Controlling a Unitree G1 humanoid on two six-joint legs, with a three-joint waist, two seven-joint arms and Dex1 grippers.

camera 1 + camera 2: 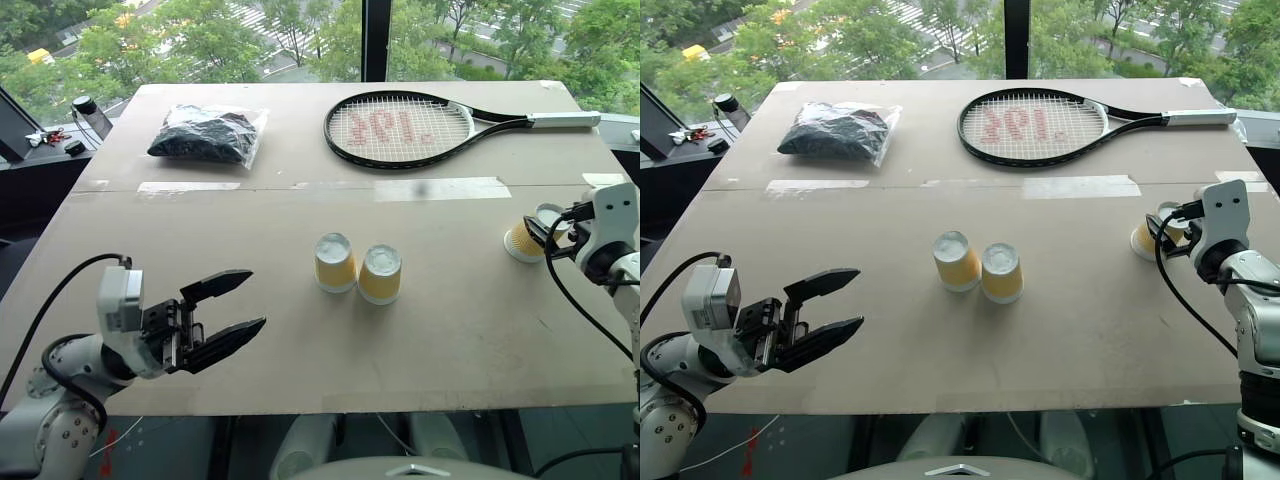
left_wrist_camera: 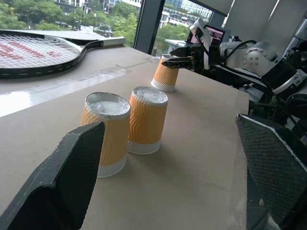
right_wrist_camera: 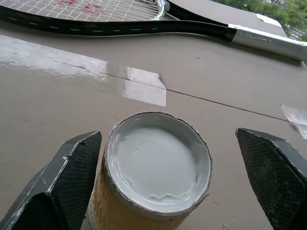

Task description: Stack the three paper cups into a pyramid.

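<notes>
The head views showed a brown table (image 1: 300, 350) holding 3 upside-down paper cups. 2 of them, the left middle cup (image 1: 335, 262) and the right middle cup (image 1: 380, 274), stood touching side by side near the table's centre, well ahead and to the right of the left gripper (image 1: 232, 310). The third cup (image 1: 524, 240) stood apart near the table's right edge, just at the right gripper (image 1: 1172, 222).

The right wrist view added what the head views hid: the third cup's white upturned base sat between that gripper's 2 black fingers (image 3: 62, 187), which stood wide apart, the nearer finger close beside the cup wall and the other finger well clear of it. Whether the nearer finger touched the cup could not be told. The left wrist view looked along the table past the 2 middle cups to the third cup and the right gripper beyond, and showed bare board between the pair and the third cup.

The left gripper hovered over the table's near left corner, roughly level, pointing forward and right toward the pair, its fingers spread wide and holding nothing. Open board lay between it and the cups.

Across the far part of the table lay a tennis racket (image 1: 400, 130) and a clear bag of dark items (image 1: 205, 133), both well beyond either gripper, behind a strip of tape (image 1: 440, 188).
</notes>
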